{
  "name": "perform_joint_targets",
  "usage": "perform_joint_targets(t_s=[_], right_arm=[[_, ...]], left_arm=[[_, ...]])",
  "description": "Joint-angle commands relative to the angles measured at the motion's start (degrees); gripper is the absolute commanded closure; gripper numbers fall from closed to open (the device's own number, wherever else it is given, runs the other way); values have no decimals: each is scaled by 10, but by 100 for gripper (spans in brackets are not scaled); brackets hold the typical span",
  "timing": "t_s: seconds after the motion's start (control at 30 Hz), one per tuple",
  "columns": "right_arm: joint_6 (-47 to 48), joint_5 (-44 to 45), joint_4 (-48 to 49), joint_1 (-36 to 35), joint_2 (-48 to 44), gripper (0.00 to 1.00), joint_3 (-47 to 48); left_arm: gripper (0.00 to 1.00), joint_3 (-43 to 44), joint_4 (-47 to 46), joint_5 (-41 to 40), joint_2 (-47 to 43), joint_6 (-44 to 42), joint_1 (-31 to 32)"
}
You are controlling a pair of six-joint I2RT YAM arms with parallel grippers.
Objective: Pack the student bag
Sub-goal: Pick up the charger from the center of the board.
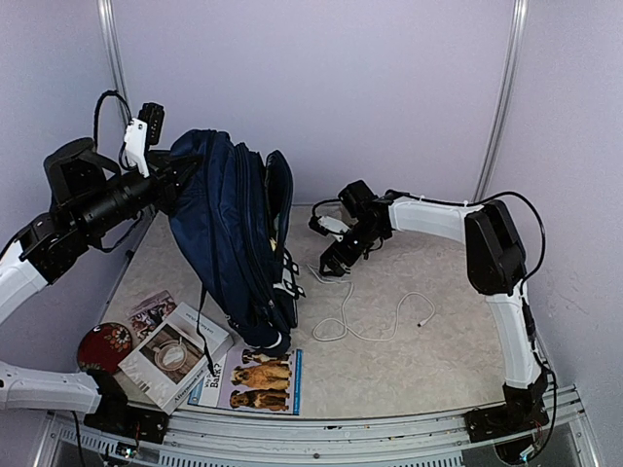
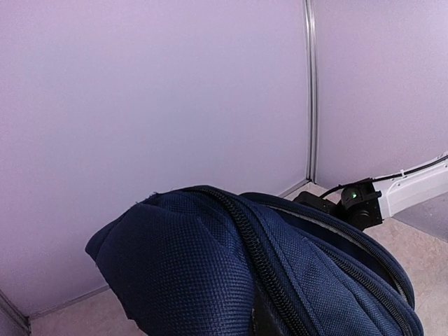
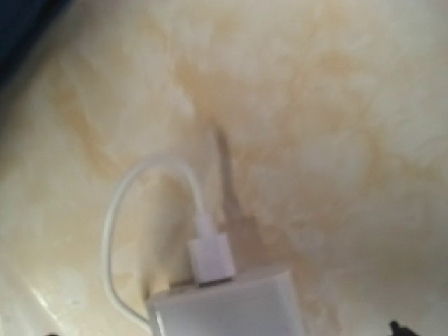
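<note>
My left tool [image 1: 175, 185] sits at the upper left of the top view, buried in the crown of the student bag [image 1: 234, 233]; its fingers are hidden by fabric, but I judge it closed narrow on the bag's top, since the bag stands upright from that point. The bag's long axis runs from there down to the lower centre of the frame, where its base rests on the desk [image 1: 428, 360]. In the left wrist view the zip lines and a strip of grey lining face the right arm, so I take the mouth to be on that side.

My right tool [image 1: 336, 263] hovers low over the desk just right of the bag; in its own view only dark tips show at the bottom corners, so it stands wide and holds nothing. A white charger block [image 3: 224, 308] lies on the desk between those tips, its USB plug [image 3: 210, 255] seated and the white cable [image 1: 375, 326] looping away to the right.

The right arm is nearer the charger; the bag lies to its left and its mouth sits higher, so I judge the carry must go up and leftward. The dog book [image 1: 258, 375], a second book [image 1: 175, 355] and a red disc [image 1: 105, 342] lie at the lower left, nearer the left arm.
</note>
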State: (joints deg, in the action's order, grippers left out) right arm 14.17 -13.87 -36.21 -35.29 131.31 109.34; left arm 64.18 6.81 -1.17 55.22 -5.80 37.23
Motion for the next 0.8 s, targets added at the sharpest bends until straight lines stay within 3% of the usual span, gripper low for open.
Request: perform_joint_targets(t_s=[0.0,0.53,0.77], right_arm=[[27,-3,-52,4,30,0,36],[45,103,-26,-31,66,12,32],[61,78,-33,-39,66,14,32]], left_arm=[[100,5,-103,11,-24,-16,-10],[100,-1,-109,27,-22,-8,-25],[100,-1,-109,28,-24,-8,-27]])
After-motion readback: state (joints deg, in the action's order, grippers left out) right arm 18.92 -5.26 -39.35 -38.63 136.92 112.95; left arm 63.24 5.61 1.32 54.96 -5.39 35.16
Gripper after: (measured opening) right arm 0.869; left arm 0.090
